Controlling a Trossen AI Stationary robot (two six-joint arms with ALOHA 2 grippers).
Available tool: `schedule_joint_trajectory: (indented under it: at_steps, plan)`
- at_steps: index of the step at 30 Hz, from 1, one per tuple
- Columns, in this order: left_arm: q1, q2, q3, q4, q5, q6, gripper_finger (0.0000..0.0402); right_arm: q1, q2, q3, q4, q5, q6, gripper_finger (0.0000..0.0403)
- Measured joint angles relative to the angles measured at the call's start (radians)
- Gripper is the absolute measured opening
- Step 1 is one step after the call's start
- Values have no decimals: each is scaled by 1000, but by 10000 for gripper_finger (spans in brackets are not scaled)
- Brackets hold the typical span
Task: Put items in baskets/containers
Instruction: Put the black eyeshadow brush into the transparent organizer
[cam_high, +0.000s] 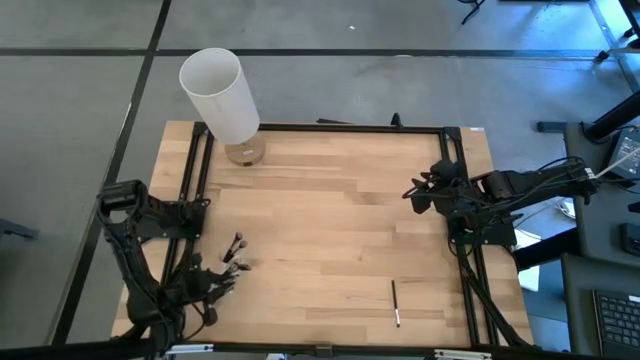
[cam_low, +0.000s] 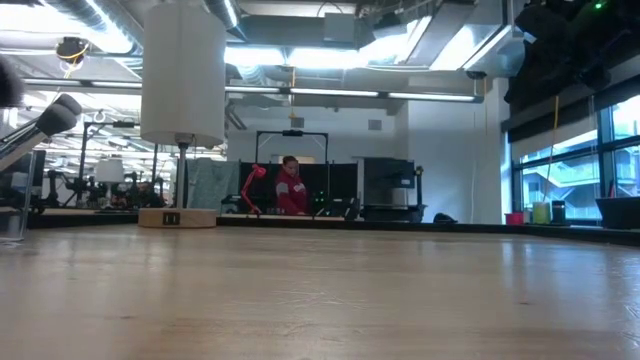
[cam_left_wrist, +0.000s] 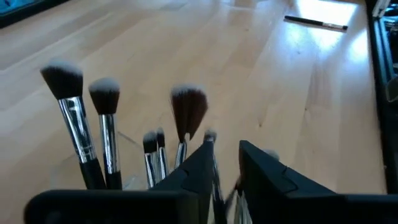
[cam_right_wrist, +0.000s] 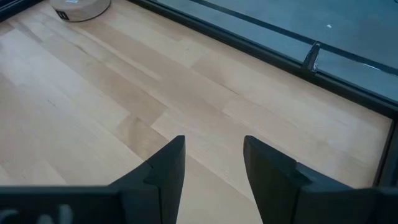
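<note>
Several dark makeup brushes (cam_left_wrist: 106, 124) stand bristle-up in a nearly invisible clear cup (cam_left_wrist: 132, 142) near the table's near left corner; from above they show as a dark cluster of brushes (cam_high: 235, 250). My left gripper (cam_left_wrist: 225, 163) is right at the cup, open by a narrow gap, with one thin brush (cam_left_wrist: 211, 146) standing between its fingers. I cannot tell whether a finger touches it. One more dark, pale-tipped brush (cam_high: 396, 303) lies flat on the table toward the near right. My right gripper (cam_right_wrist: 213, 155) hovers open over bare wood near the right edge.
A lamp with a tall white shade (cam_high: 220, 92) and a round wooden base stands at the far left of the table. A black frame (cam_high: 350, 127) runs along the table edges. A person (cam_low: 290, 188) is in the room far behind the table.
</note>
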Motion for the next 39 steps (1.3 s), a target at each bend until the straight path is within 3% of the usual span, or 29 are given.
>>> schedule_joint_trajectory:
  at_steps: [8, 16, 19, 24, 26, 30, 39]
  plan:
    - [78, -20, 0, -28, 0, 41, 112, 0, 0, 0, 0, -6, 0, 163]
    - [155, -128, 0, -29, 29, 40, 133, 0, 0, 0, -1, -7, -4, 163]
    - [185, -177, 1, -24, 124, 41, 134, 0, 0, 0, -1, -7, -4, 163]
    - [232, -209, 2, -21, 412, 55, 133, 0, 0, 0, -1, -9, -7, 163]
    - [244, -209, 2, -12, 480, 77, 132, 0, 0, 0, -1, -9, -11, 163]
    - [263, -209, 2, 45, 528, 145, 132, 0, 0, 0, -1, -9, -11, 163]
    - [274, -212, 34, 68, 530, 260, 132, 0, 0, 0, -1, -9, -11, 163]
